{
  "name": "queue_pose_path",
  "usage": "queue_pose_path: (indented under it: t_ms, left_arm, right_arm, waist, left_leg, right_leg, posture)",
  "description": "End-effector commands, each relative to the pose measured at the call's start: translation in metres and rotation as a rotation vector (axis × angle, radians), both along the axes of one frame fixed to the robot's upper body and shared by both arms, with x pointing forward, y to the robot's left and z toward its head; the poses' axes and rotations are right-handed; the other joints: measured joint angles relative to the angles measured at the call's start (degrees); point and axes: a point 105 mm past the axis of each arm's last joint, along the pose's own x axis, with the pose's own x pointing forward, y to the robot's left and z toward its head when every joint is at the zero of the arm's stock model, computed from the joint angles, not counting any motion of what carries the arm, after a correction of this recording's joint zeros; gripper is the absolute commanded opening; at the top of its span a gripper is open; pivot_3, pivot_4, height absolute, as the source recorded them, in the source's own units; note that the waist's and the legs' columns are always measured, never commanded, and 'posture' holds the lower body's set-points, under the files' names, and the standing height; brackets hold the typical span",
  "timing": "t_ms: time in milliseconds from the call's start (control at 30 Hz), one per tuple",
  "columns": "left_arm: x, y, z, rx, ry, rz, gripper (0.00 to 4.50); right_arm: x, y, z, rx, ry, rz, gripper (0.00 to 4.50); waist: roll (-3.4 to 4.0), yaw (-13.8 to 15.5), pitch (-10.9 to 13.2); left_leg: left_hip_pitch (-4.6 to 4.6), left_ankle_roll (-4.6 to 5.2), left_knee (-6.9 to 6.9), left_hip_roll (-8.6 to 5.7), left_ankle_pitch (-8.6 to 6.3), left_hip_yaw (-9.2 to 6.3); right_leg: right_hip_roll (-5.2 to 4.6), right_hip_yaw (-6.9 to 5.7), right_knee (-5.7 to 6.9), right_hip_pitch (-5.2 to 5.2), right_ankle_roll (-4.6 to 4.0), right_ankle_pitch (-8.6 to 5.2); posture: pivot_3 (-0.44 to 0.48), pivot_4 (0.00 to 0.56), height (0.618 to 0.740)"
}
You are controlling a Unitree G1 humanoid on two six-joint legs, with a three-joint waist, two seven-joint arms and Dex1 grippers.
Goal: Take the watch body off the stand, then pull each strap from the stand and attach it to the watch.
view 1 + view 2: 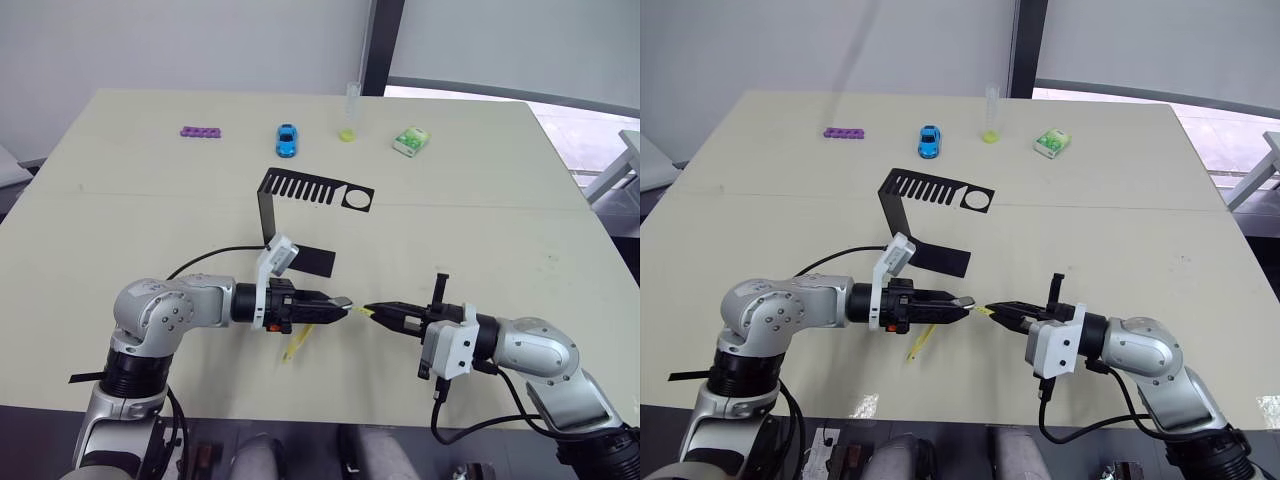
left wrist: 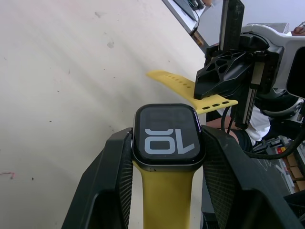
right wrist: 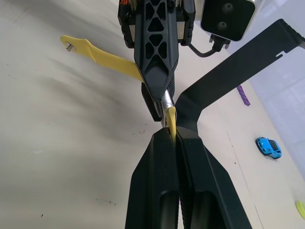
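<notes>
Head views. Stand (image 1: 300,200): black bent sheet metal, slotted top plate with 1 round hole, near the middle of the table (image 1: 520,230), now bare of watch parts. Left gripper (image 1: 340,302): clamped on the watch body (image 1: 343,301), held above the table toward its near edge. 1 yellow strap (image 1: 298,340) hangs from the watch body, its free end drooping above the tabletop. Right gripper (image 1: 372,312): fingers pressed together on the 2nd strap (image 1: 365,311), whose tip points at the watch body, just beside it. Along the far edge: purple bar (image 1: 201,132), blue toy car (image 1: 287,139), green-white packet (image 1: 411,141), clear tube (image 1: 351,104).

Left wrist view. Watch body (image 2: 168,137): rounded-square dark case, glossy screen with light digits, gripped by its 2 side edges. 1st strap already fitted below it. 2nd strap (image 2: 190,89): bright yellow, row of small holes, held crosswise near the case.

Right wrist view. 2nd strap (image 3: 170,120) pinched edge-on between the fingers, its end meeting the watch body's edge.

Handling, judged: case light, rigid, smooth-sided, likely slippery; hold by the flanks, leaving the strap slots free. Straps soft, bendy; grip close to the connector end so it does not buckle on insertion.
</notes>
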Motion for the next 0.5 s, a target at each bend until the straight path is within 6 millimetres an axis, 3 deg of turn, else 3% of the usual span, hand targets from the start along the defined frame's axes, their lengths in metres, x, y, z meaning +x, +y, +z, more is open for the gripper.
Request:
queue_pose_path:
  t_ms: [33,500]
  left_arm:
    - [-0.0058,-0.0056,0.0033,-0.013,-0.022,-0.033,1.6]
    - [-0.0055,-0.0024,0.0049,-0.03,-0.032,-0.023,1.6]
  right_arm:
    - [-0.0007,0.0021,0.0092,0.034,-0.032,0.009,0.0]
    - [-0.003,-0.0024,0.0061,0.025,-0.013,0.009,0.0]
  waist:
    - [0.0,-0.1,0.0]
    - [0.0,-0.4,0.0]
  left_leg:
    - [0.0,0.0,0.0,0.0,0.0,0.0]
    - [0.0,0.0,-0.01,0.0,0.0,0.0]
  right_leg:
    - [0.0,0.0,0.0,0.0,0.0,0.0]
    - [0.0,0.0,0.0,0.0,0.0,0.0]
  posture:
    - [0.0,0.15,0.74]
    - [0.0,0.15,0.74]
